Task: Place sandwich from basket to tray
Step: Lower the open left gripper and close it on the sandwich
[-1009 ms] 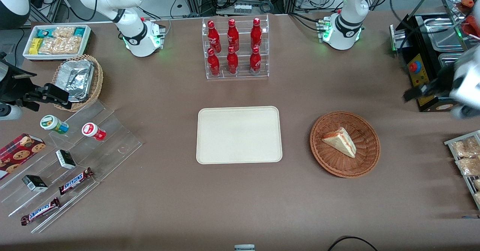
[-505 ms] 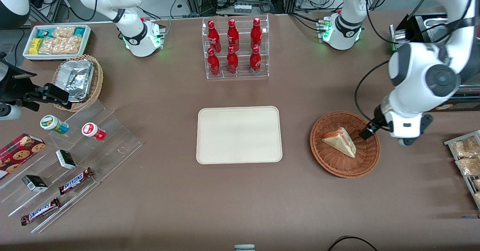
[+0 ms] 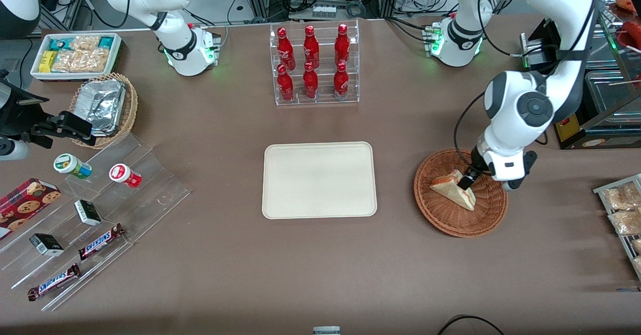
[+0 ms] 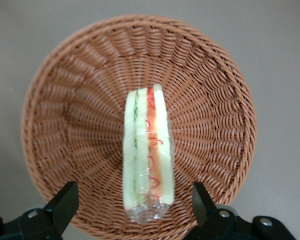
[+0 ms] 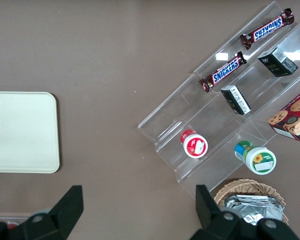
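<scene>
The sandwich [image 3: 452,190] is a pale bread wedge in clear wrap, lying in the round reddish-brown basket [image 3: 450,227]. Its red-orange and green filling stripe shows along the cut edge [image 4: 149,150]. My gripper [image 3: 466,181] hangs well above the basket and the sandwich. It is open: the black fingertips [image 4: 66,196] stand wide apart above the wedge, touching neither it nor the basket [image 4: 80,115]. The cream-white tray [image 3: 319,180] lies bare on the table beside the basket, toward the parked arm's end.
A clear rack of red bottles [image 3: 313,64] stands farther from the front camera than the tray. A black machine [image 3: 566,99] and a rack of snack packets [image 3: 623,210] flank the basket. An acrylic stepped stand [image 3: 100,215], a tan foil basket [image 3: 102,107] and a white bin [image 3: 75,54] sit toward the parked arm's end.
The working arm has swung in from its end of the table and come down over the basket. The gripper is still well above the sandwich, which has not moved.
</scene>
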Tool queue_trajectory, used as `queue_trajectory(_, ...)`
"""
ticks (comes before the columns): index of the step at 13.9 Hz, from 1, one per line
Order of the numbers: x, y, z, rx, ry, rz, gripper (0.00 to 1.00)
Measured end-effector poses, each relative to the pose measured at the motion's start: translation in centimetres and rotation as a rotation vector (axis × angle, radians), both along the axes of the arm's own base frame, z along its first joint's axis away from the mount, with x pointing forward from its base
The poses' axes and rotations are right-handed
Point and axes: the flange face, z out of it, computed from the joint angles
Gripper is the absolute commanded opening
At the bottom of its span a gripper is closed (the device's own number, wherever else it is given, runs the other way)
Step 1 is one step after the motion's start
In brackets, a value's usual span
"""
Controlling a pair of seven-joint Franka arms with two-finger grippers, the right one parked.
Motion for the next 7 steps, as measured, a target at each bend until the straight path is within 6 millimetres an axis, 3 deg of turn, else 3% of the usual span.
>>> queue_trajectory(4,0.1,-1.0,-2.9,-0.003,0.007,0.006,0.99)
queue_trajectory(5,0.1,-1.0,-3.5,-0.004,0.006,0.006,0.81)
queue_trajectory(7,0.2,-1.1,-4.5,-0.005,0.006,0.016,0.10)
